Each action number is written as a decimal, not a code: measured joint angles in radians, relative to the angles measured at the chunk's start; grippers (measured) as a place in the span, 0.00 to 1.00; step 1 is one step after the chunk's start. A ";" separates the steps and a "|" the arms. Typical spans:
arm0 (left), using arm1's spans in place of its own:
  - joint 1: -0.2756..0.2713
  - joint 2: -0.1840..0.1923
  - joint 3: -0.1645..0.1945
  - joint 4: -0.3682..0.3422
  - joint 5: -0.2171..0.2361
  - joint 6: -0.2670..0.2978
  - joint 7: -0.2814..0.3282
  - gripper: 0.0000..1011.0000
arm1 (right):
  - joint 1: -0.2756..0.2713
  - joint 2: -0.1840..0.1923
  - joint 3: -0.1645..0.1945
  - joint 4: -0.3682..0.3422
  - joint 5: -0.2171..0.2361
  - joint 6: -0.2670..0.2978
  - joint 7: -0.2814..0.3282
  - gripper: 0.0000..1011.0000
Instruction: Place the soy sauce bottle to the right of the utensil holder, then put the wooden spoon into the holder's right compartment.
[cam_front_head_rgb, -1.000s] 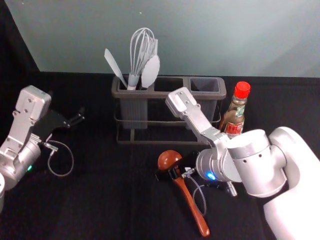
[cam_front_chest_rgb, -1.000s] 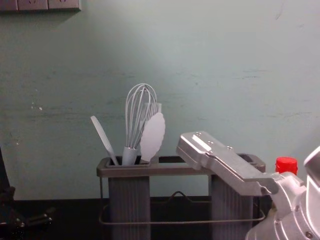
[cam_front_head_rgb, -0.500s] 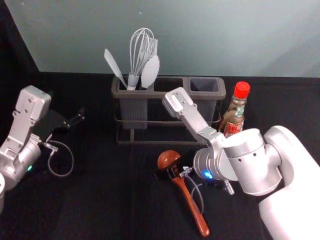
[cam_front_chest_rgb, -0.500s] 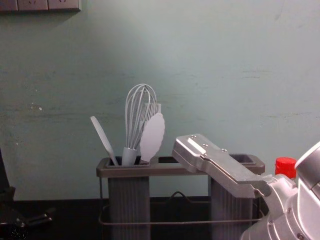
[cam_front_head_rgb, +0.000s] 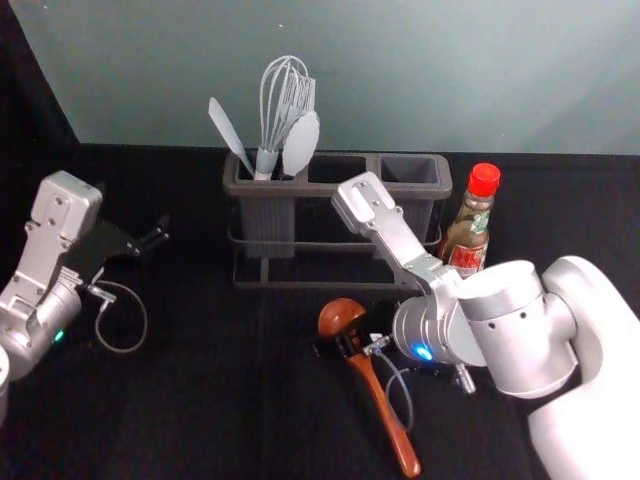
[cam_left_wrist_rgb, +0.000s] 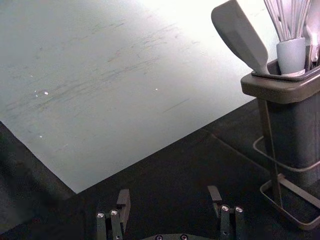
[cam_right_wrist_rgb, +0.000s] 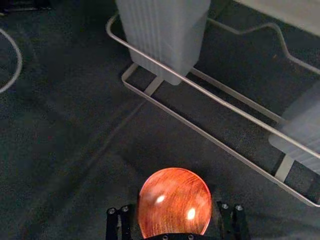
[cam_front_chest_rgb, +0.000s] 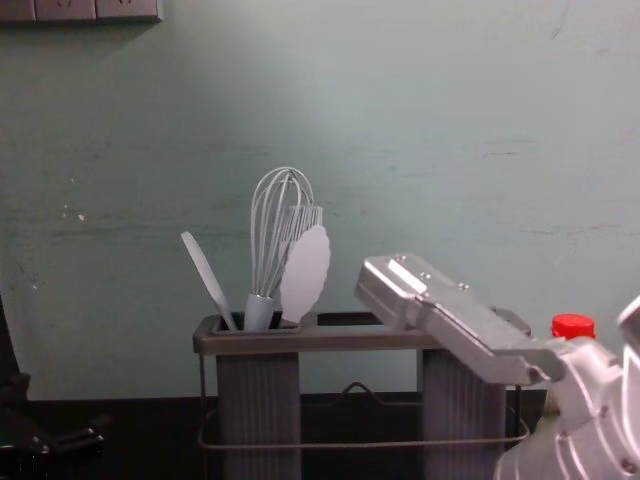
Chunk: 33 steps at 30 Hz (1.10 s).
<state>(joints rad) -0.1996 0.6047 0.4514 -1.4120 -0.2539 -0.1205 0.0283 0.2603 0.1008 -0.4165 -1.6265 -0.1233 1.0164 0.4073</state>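
Clamped with the right claw (cam_front_head_rgb: 352, 340), near the middle of the head view, on the bowl end of the spoon (cam_front_head_rgb: 341, 316). Seen from the right wrist, held with the round bowl (cam_right_wrist_rgb: 175, 202) snug between the two sides of the claw. Lies aslant in the head view, on the near side of the holder (cam_front_head_rgb: 338, 246), long axis running from the bowl at mid-frame to the tip of the handle (cam_front_head_rgb: 398, 440) at the lower edge, a little right of centre. Points bowl first toward the upper left, handle toward the lower right.

Stands upright just to the right of the holder, in the upper right of the head view: the bottle (cam_front_head_rgb: 468, 235), red cap on top. Parked at the left edge, with the left claw (cam_front_head_rgb: 150, 238) spread apart. Leaning in the holder's left compartment, a spatula (cam_front_head_rgb: 228, 130) and a whisk (cam_front_head_rgb: 285, 90).
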 joint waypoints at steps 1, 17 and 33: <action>0.000 0.000 0.000 0.000 0.000 0.000 0.000 1.00 | -0.009 0.004 0.002 -0.019 -0.002 0.000 0.004 0.83; 0.000 0.000 0.000 0.000 0.000 0.000 0.000 1.00 | -0.185 0.071 0.078 -0.295 -0.002 -0.116 0.041 0.83; 0.000 0.000 0.000 0.000 0.000 0.000 0.000 1.00 | -0.362 0.137 0.149 -0.458 0.017 -0.380 0.000 0.83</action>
<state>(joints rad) -0.1995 0.6047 0.4514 -1.4120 -0.2539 -0.1205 0.0283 -0.1018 0.2381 -0.2673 -2.0845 -0.1065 0.6368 0.4070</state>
